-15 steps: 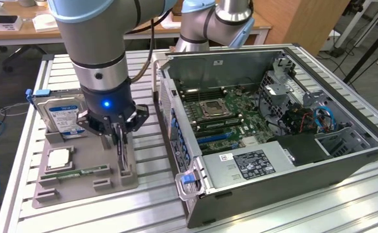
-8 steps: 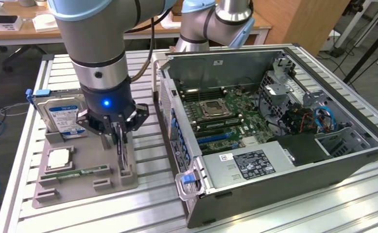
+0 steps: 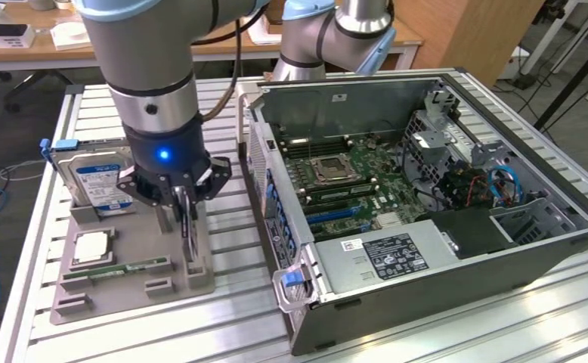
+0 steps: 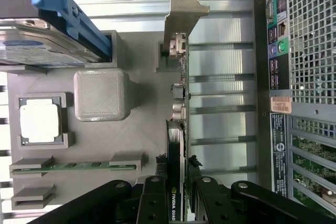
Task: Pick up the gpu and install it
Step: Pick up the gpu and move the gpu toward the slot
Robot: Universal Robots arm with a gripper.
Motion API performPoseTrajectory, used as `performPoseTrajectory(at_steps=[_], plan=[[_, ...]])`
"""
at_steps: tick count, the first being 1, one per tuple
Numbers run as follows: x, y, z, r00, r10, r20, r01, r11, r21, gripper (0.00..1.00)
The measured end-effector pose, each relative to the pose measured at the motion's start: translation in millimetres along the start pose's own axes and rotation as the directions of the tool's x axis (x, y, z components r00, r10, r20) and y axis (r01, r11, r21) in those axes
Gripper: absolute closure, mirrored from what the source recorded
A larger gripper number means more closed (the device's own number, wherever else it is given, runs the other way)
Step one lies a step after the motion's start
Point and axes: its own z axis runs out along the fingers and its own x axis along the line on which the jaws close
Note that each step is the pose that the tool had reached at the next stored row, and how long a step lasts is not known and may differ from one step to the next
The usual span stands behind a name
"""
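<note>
1. Arm pose: the grey-and-blue robot arm [image 3: 148, 83] descends near-vertically from the upper left of the exterior view. Its black gripper [image 3: 183, 215] [image 4: 177, 162] points straight down over the grey plastic fixture tray [image 3: 122, 295].
2. Fingers: the two black fingers [image 4: 157, 198] are nearly closed, one against each face of the gpu [image 3: 191, 246] [image 4: 177, 135], a thin flat black rectangular card with a silver metal end bracket [image 4: 184, 9]. The card hangs clear of its tray slot.
3. Surface: the tray lies on a slatted aluminium table [image 3: 475, 333] at the lower left of the exterior view. It also carries a silver hard drive with a blue label [image 3: 97, 181], a square silver processor [image 3: 92, 246] and a narrow green memory stick [image 3: 122, 269].
4. Surroundings: an open black computer case [image 3: 536, 257] lies just beside the tray at centre right, motherboard [image 3: 345, 181] exposed. A wooden desk [image 3: 32, 53] stands at the upper left.
5. Orientation: the gpu is held on edge. Its long axis runs parallel to the case's near wall, with the bracket end toward the hard drive.
</note>
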Motion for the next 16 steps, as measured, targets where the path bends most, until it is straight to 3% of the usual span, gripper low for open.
performPoseTrajectory(at_steps=[16], plan=[[-1.7,3.0,-70.5,1.0000,0.000,0.0000,0.000,1.0000,-0.0001,0.74]])
